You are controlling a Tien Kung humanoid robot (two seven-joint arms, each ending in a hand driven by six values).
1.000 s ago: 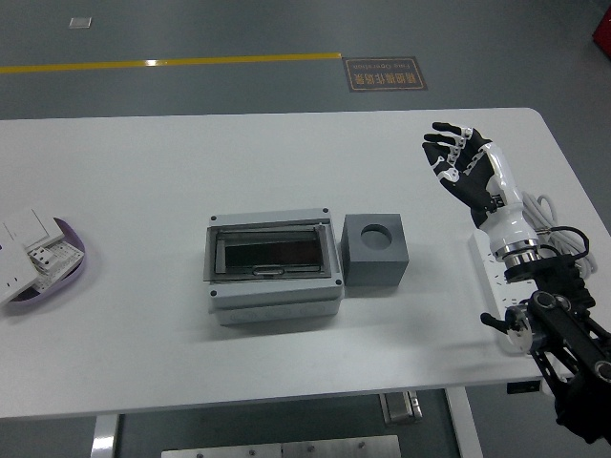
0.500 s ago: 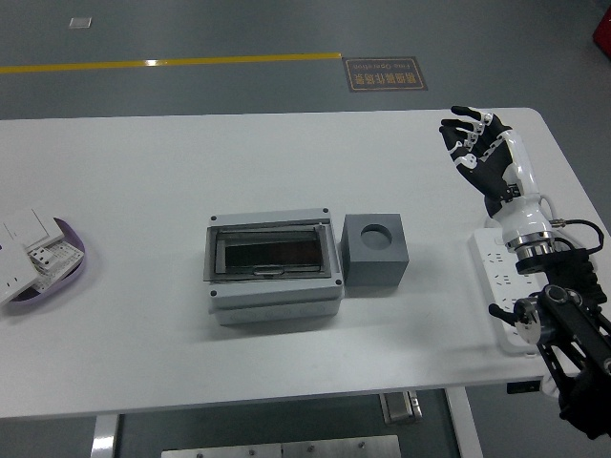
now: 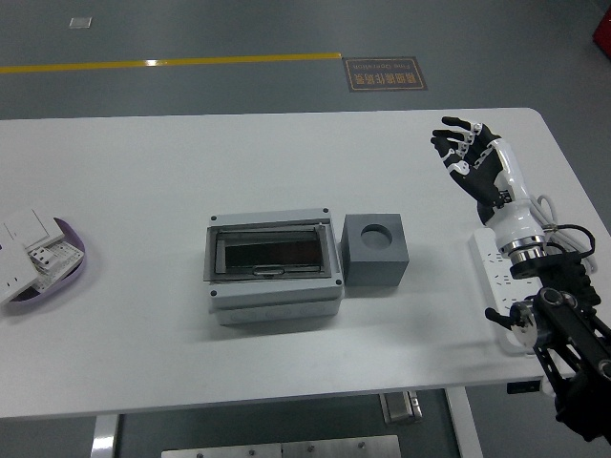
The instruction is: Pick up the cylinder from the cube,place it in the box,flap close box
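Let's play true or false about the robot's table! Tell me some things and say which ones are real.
1. The right hand is raised with fingers spread, holding nothing. True.
2. The gray cube sits to the left of the box. False: it sits at the box's right side.
3. The cube has a round hole in its top. True.
4. The purple dish is beside the right hand. False: it is at the table's left edge.
5. A white power strip lies near the right arm. True.

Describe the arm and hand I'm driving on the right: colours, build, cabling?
The right hand has five black fingers with white joint segments. Behind it sits a glossy white forearm shell with a chrome wrist ring, then a black jointed arm frame with black cables looped at its side.
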